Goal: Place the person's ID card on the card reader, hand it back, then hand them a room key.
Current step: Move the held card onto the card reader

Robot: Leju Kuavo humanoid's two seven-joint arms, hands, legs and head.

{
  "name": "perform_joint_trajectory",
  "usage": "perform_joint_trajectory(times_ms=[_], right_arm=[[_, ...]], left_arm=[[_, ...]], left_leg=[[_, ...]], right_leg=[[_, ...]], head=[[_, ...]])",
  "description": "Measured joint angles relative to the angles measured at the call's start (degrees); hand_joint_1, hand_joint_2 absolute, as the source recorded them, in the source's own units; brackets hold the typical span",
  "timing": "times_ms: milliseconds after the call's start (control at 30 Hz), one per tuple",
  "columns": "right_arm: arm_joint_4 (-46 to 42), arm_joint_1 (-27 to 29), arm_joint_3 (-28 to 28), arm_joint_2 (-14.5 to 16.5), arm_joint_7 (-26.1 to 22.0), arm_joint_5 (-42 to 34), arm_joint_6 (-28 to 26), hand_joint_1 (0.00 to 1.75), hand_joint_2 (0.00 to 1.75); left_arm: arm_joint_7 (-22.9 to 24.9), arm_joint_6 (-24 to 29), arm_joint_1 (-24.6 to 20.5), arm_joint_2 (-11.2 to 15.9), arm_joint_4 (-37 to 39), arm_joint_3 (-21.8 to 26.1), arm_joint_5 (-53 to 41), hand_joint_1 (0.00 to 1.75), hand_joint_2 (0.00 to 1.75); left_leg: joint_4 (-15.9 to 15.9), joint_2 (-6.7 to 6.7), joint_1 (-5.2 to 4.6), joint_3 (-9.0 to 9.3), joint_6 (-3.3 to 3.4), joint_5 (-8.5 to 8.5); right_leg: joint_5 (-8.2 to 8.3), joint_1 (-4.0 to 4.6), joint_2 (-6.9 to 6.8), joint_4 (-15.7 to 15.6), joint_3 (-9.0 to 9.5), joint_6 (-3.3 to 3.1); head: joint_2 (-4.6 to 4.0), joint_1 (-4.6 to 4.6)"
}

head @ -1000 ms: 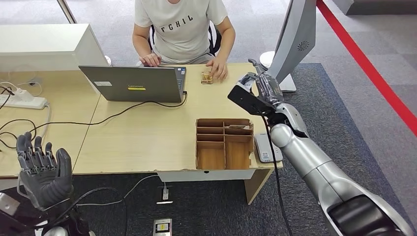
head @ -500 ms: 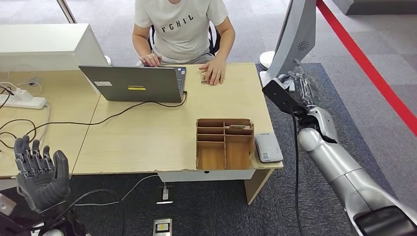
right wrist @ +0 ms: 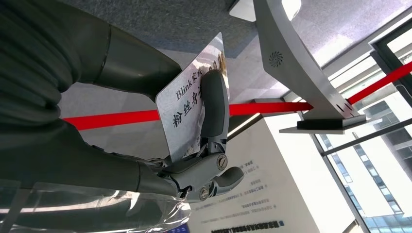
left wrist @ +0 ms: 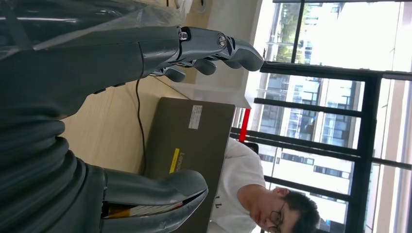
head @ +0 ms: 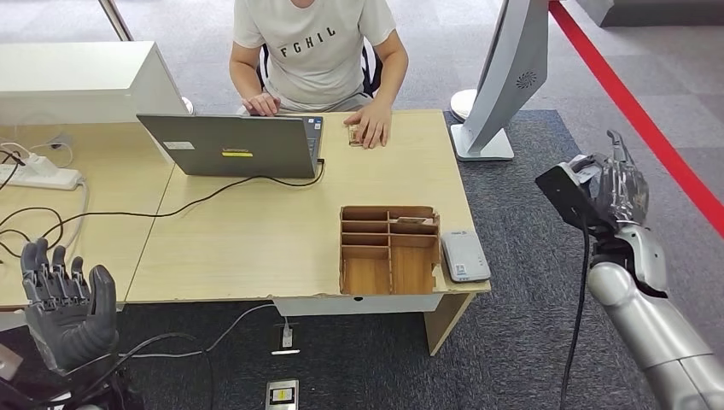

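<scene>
My right robot hand (head: pixel 616 184) is raised off the right end of the desk (head: pixel 256 231), over the dark carpet near the red floor stripe (head: pixel 640 111), and grips the ID card (right wrist: pixel 192 111) between thumb and a finger; the right wrist view shows the card's printed face pressed under one dark finger. My left robot hand (head: pixel 64 299) is held upright below the desk's near left edge, palm empty, fingers straight and apart. The grey card reader (head: pixel 464 254) lies flat at the desk's near right corner, just beside the wooden compartment tray (head: pixel 389 248), whose far right slot holds a card-like item I cannot make out clearly. Across the desk a seated person (head: pixel 312 51) in a light T-shirt rests one hand at the open laptop (head: pixel 229 145) and the other on a small object (head: pixel 355 134) on the desktop. A white stand (head: pixel 504 77) rises beyond the desk's far right corner.
</scene>
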Motion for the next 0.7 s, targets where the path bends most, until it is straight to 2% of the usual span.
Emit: perform_joint_trajectory(times_ms=[133,267,700], right_arm=[[-1.85,4.15,-0.86,-0.03,-0.53,1.46,0.42,1.75,1.75],[-1.63,5.93,-0.58,1.03,-2.24,1.59,0.55,1.75,1.75],[4.56,3.81,1.98,5.99,-7.84,-0.17,1.32,1.75,1.75]], left_arm=[[0.02,0.11,0.01,0.14,-0.04,-0.03,0.01,0.0,1.75],[0.2,0.13,0.15,0.14,-0.39,-0.04,-0.16,0.0,1.75],[0.79,0.13,0.44,0.11,-0.63,0.04,-1.32,0.0,1.75]], left_leg=[[-0.02,0.0,0.0,-0.01,0.0,0.0],[-0.02,0.01,0.0,-0.02,0.0,0.0],[-0.03,0.01,0.0,-0.03,-0.01,0.01]], right_leg=[[0.0,0.0,0.0,0.01,0.01,0.0],[0.0,0.0,0.0,0.02,0.01,0.0],[-0.01,0.0,0.0,0.05,0.01,0.0]], head=[[0.0,-0.01],[0.0,0.0],[0.0,0.0]])
